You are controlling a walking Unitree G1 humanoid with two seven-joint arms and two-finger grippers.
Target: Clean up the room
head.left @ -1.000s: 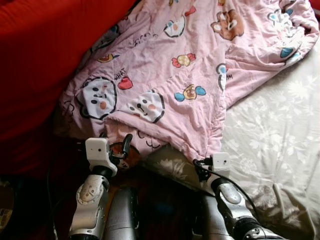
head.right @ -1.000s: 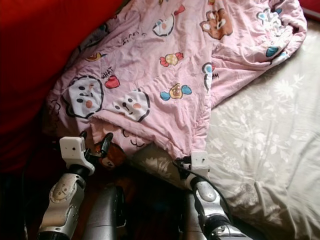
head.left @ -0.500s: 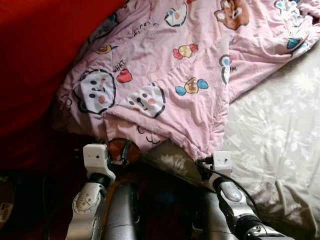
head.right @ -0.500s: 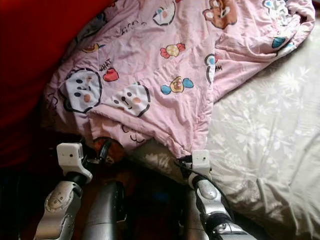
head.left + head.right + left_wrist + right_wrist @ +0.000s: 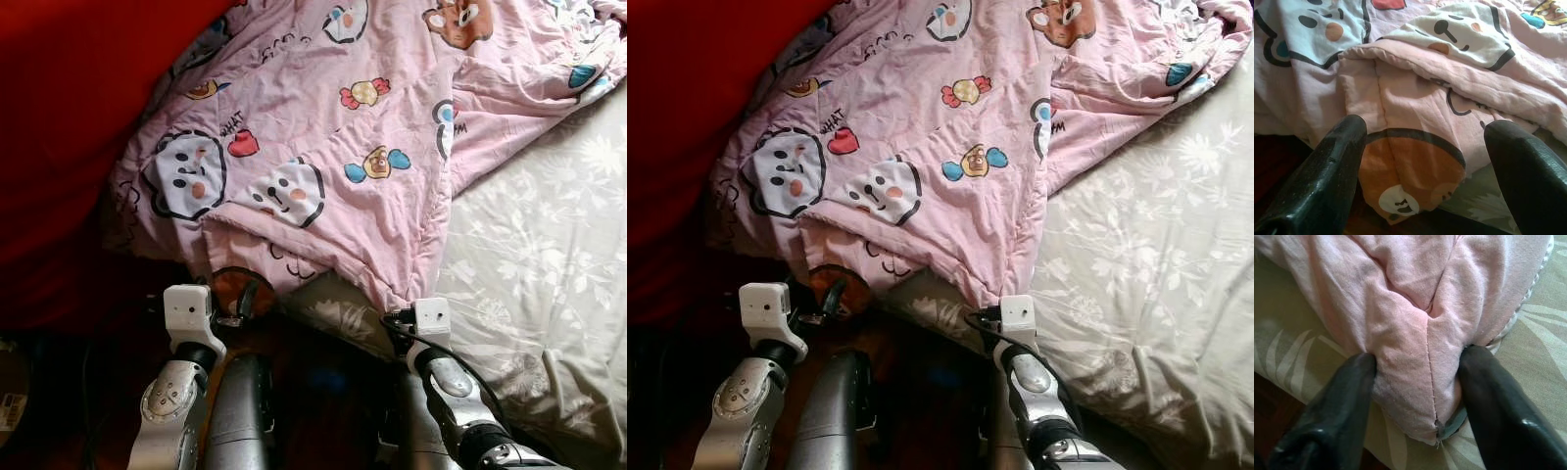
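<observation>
A bedroom in a private home: a bed fitted with a pale grey-green sheet (image 5: 549, 245) printed with white leaves and flowers. Across the sheet's upper part lies a rumpled pink quilt (image 5: 353, 127) patterned with cartoon bears, pandas, sweets and hearts, one corner hanging over the sheet's near edge. A broad mass of red fabric (image 5: 69, 108) rises beside the quilt, on its far side from the bare sheet. Below the sheet's edge, a dark reddish floor (image 5: 323, 382) sits in shadow.
</observation>
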